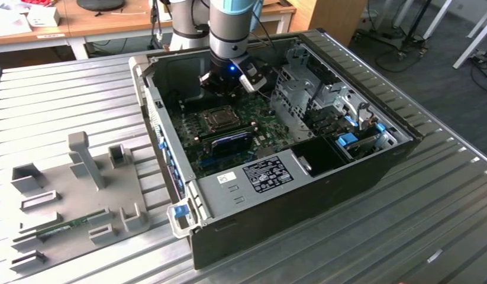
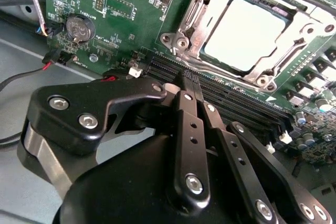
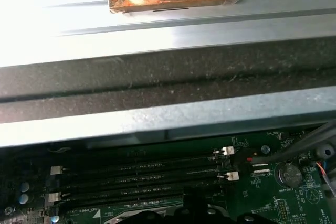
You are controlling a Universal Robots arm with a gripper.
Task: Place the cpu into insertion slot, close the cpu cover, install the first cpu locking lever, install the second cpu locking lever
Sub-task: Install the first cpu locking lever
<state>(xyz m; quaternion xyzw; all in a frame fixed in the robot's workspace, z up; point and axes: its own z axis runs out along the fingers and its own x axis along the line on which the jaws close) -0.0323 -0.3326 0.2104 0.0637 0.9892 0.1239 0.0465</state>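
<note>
The cpu (image 2: 245, 31) lies flat in the insertion slot (image 2: 176, 39) on the green motherboard (image 2: 126, 24), its metal top pale with glare. The cpu cover (image 2: 195, 10), a silver frame, lies down around it, and the chip shows through its window. In the exterior view the cpu (image 1: 220, 118) sits mid-board inside the open computer case (image 1: 251, 177). My gripper (image 2: 188, 80) hangs just beside the socket, above the long black memory slots (image 2: 236, 106). Its black fingers (image 2: 185, 124) are pressed together with nothing between them. In the exterior view the gripper (image 1: 227, 86) is at the board's far end.
The case's metal wall (image 3: 168, 103) rises close beside the memory slots (image 3: 136, 174). A coin battery (image 2: 80, 26) and red and black wires (image 2: 31, 72) lie near the board's edge. Drive bays (image 1: 322, 106) stand at the exterior view's right. A grey fixture plate (image 1: 77, 195) lies outside the case.
</note>
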